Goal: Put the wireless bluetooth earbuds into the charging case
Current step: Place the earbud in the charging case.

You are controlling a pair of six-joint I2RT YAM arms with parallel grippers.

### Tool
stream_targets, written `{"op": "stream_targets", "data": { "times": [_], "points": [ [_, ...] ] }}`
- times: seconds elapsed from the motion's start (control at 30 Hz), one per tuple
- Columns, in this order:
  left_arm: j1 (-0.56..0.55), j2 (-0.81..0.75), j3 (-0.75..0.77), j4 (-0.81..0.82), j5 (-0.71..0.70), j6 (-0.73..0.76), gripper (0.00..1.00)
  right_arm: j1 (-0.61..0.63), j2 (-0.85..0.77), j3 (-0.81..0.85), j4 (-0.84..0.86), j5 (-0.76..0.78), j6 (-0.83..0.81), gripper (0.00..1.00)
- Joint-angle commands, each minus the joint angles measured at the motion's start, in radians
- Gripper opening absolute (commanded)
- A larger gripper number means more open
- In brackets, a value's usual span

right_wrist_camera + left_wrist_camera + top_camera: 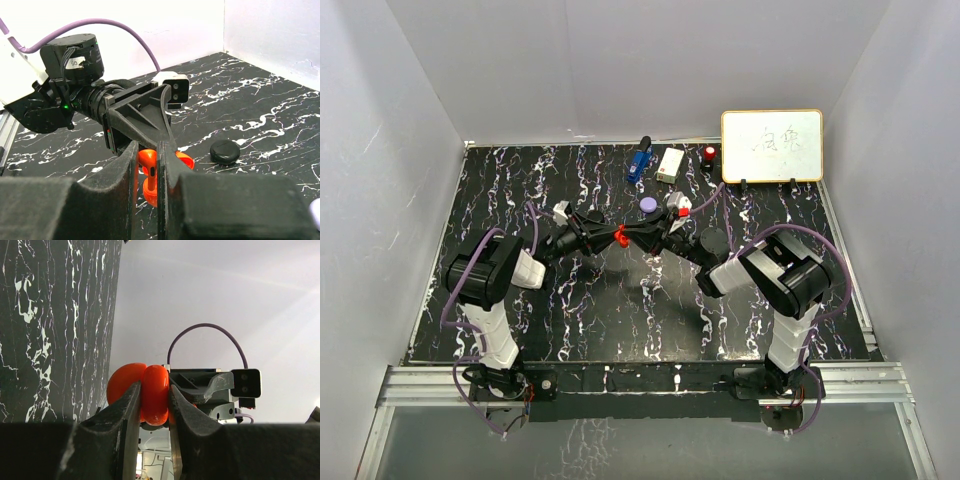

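Nearest the lens in the left wrist view, the left gripper (153, 390) has both fingers clamped on a red case (125, 380). The case shows as two rounded lobes and its inside is hidden. In the right wrist view, the right gripper (147, 147) is pinched on a red earbud (146, 160) directly at the red case. Whether it sits in a slot cannot be told, because the fingers cover it. From above, the two grippers meet tip to tip over the middle of the table (580, 320).

Room: bare tabletop lies to the left, to the right and on the near side of the meeting point. White walls (650, 60) close three sides. Along the far edge stand a blue gadget (640, 160), a white box (670, 165), a small red-topped item (709, 153) too small to identify, and a whiteboard (772, 145).

Cut off: a pale rounded thing (316, 209) at the lower right corner of the right wrist view.

Count: two arms. Three round pucks: the red case, held; a purple case (648, 204) just beyond the grippers; a black puck (225, 151) lying on the table nearby. One earbud confirmed.
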Motion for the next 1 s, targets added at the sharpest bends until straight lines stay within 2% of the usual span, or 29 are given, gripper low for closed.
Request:
{"op": "stream_targets", "data": {
  "times": [0.0, 0.97],
  "points": [
    [-0.012, -0.016, 0.02, 0.168, -0.001, -0.022, 0.0, 0.003, -0.007, 0.032, 0.336, -0.008, -0.016, 0.0],
    [-0.02, -0.102, -0.002, 0.137, 0.005, -0.01, 0.0, 0.002, 0.0, 0.032, 0.336, -0.011, -0.028, 0.0]
  ]
}}
